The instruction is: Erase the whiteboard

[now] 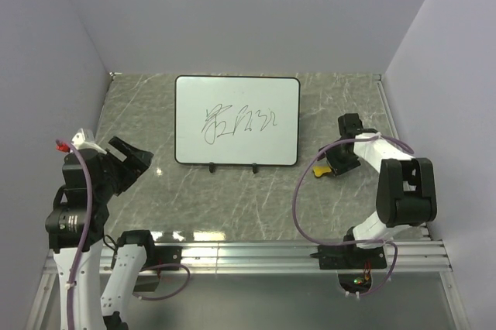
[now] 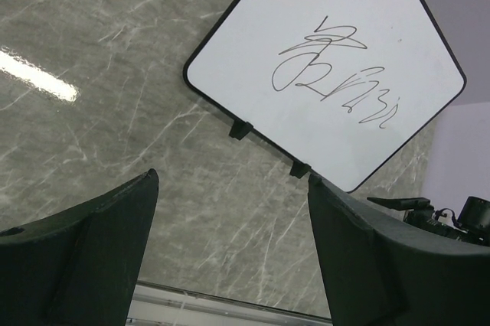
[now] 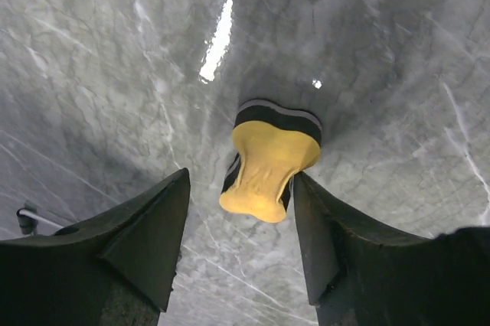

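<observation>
Whiteboard (image 1: 236, 140) upright on the desk (image 1: 225, 206), middle-far, long axis running left to right, feet on its lower edge. Dark scribble (image 1: 240, 119) at its centre, not yet wiped. Yellow eraser (image 3: 268, 164) lies on the desk just right of the board's lower right corner. Right tool (image 3: 241, 177) sits over it, fingers spread, one on either side of the eraser's narrow waist. No pinch yet, though one finger looks close to touching. From there the scribble lies left and a little far. Left tool (image 2: 232, 182) spread, empty, well apart off the board's lower left corner. Judgement: right arm is the nearer one and should close, lift and sweep left.
</observation>
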